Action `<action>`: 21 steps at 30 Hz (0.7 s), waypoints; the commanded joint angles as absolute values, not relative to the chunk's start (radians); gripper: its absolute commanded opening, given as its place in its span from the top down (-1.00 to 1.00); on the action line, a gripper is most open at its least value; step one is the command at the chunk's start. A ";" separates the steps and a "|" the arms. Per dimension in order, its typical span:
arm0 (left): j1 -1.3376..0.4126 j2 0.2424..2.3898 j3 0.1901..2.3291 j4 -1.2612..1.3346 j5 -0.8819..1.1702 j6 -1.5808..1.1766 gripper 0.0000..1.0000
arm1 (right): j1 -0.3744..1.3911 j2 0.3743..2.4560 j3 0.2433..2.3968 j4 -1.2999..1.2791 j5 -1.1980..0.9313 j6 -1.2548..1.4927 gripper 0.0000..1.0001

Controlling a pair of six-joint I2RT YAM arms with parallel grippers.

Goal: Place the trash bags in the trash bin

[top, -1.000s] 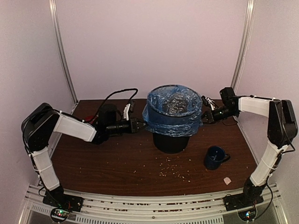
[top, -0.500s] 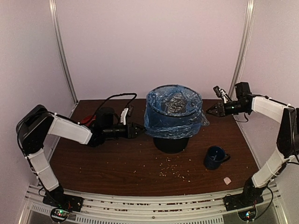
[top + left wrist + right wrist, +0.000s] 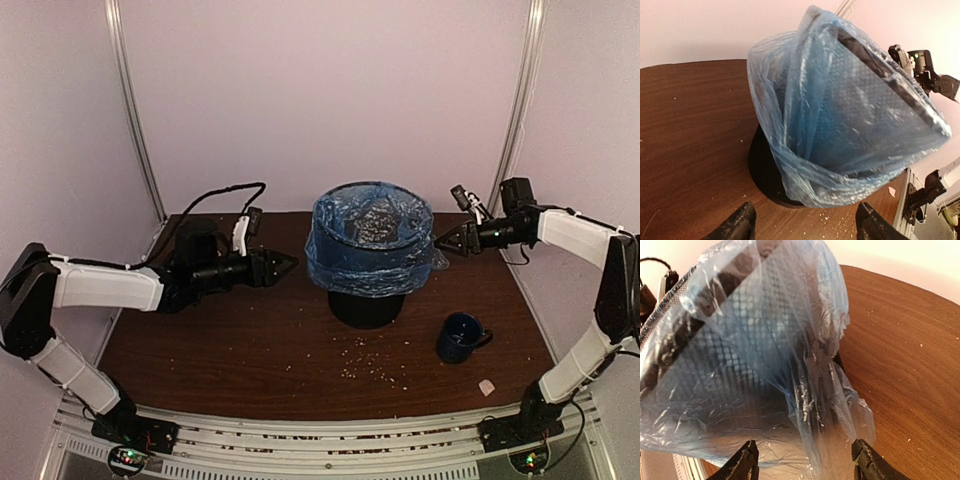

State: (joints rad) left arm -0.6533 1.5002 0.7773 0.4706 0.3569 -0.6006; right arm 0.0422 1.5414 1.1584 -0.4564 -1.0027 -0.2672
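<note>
Overhead camera; opposing close wrist cameras share bin (image 3: 762, 165).

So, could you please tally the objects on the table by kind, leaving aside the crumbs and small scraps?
Trash bag: 1
Trash bin: 1
Mug: 1
Total: 3

soft, even, pinkish light fills the top view, a little dim and grainy. in the wrist views white glints streak the glossy trash bag (image 3: 850, 125), the table (image 3: 690, 125) edge bows, and the near fingertips (image 3: 740, 225) blur.
</note>
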 commanded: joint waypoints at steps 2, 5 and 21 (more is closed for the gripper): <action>-0.636 1.652 0.981 0.426 0.310 -0.614 -0.40 | 0.124 1.597 1.213 -0.461 -0.928 -0.294 -0.28; -0.629 1.748 1.057 0.436 0.346 -0.636 -0.32 | 0.137 1.621 1.228 -0.423 -0.915 -0.257 -0.12; -0.629 1.934 1.074 0.522 0.362 -0.688 1.00 | 0.140 1.765 1.206 -0.499 -0.873 -0.262 1.00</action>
